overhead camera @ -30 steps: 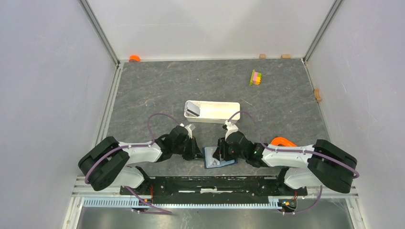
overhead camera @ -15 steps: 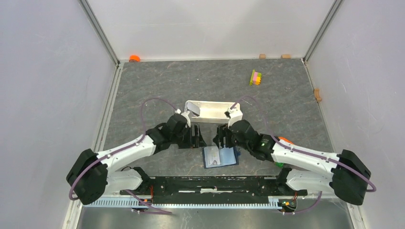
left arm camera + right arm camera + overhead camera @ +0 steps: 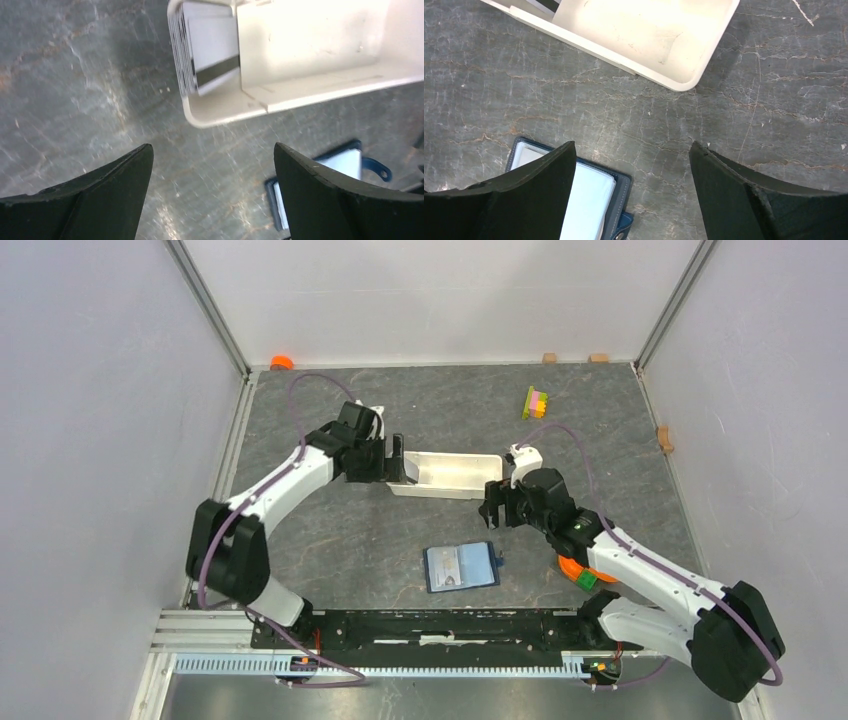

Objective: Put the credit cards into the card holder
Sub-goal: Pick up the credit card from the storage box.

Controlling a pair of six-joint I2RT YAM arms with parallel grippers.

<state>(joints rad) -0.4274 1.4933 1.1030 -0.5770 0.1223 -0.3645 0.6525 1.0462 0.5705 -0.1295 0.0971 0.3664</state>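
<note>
The card holder [image 3: 461, 567] lies open on the table near the front, its pale inside up; it also shows in the left wrist view [image 3: 348, 162] and under my right fingers [image 3: 589, 200]. The credit cards [image 3: 207, 47] stand stacked on edge in the left end of the white tray [image 3: 300, 92], grey with a dark stripe. My left gripper [image 3: 396, 460] [image 3: 212, 147] hangs open by that end of the tray, holding nothing. My right gripper [image 3: 495, 513] [image 3: 632, 145] is open and empty between the tray's right end [image 3: 589, 47] and the card holder.
The white tray [image 3: 455, 486] lies across mid-table. A yellow-pink-green block stack [image 3: 535, 403] sits at the back right. An orange piece [image 3: 281, 362] lies in the back left corner, small wooden blocks [image 3: 664, 438] along the walls, an orange-green object [image 3: 578, 573] under my right arm.
Both grippers have opened and drawn back from the card holder toward the tray, the left to the tray's left end, the right to its right end. The card holder stays open.
</note>
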